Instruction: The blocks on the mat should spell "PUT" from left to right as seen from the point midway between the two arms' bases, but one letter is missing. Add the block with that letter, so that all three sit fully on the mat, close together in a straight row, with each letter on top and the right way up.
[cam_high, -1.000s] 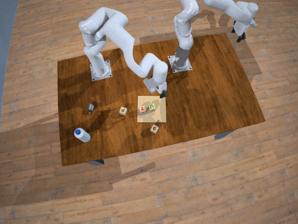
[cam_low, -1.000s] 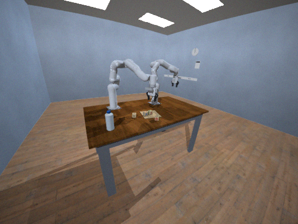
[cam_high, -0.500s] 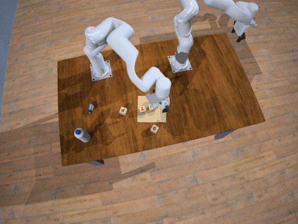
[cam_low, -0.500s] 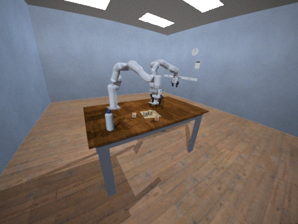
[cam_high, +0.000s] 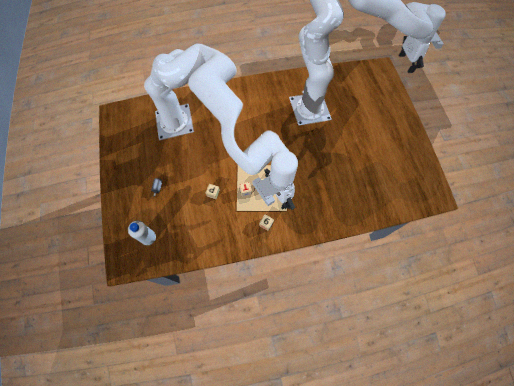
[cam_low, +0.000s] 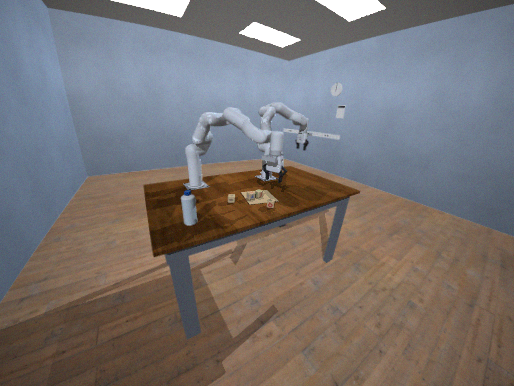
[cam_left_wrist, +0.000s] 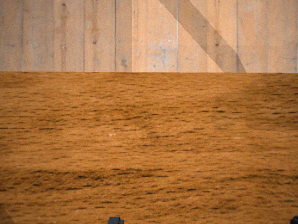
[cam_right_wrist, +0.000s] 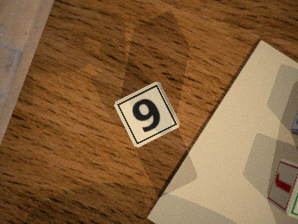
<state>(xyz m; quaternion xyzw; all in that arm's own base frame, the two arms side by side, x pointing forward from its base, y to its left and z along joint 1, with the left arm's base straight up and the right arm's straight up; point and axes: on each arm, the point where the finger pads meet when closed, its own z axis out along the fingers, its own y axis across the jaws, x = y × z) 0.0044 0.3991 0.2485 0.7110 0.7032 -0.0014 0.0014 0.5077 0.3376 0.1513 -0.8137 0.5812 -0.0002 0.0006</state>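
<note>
Top view: P blk (cam_high: 212, 191) (cam_low: 231, 198) on tabletop (cam_high: 370, 165) (cam_low: 210, 230) (cam_left_wrist: 150, 135) (cam_right_wrist: 65, 120), 9 o'clock of mat (cam_high: 245, 204) (cam_low: 260, 201) (cam_right_wrist: 225, 125), open gap betw.; letter's head approx. 6 o'clock, blk cubic. R fingers (cam_high: 278, 188) (cam_low: 274, 176) spread above mat; L fingers (cam_high: 410, 60) (cam_low: 302, 146) spread, beyond 1 o'clock edge.

The right gripper (cam_high: 278, 188) (cam_low: 274, 177) has moved away from the arm-base edge of the bench (cam_high: 390, 150) (cam_low: 215, 230) (cam_left_wrist: 150, 130) (cam_right_wrist: 65, 125), toward the opposite long edge, and now blocks the overhead view of the green U block (cam_low: 259, 194) (cam_right_wrist: 295, 204).
</note>
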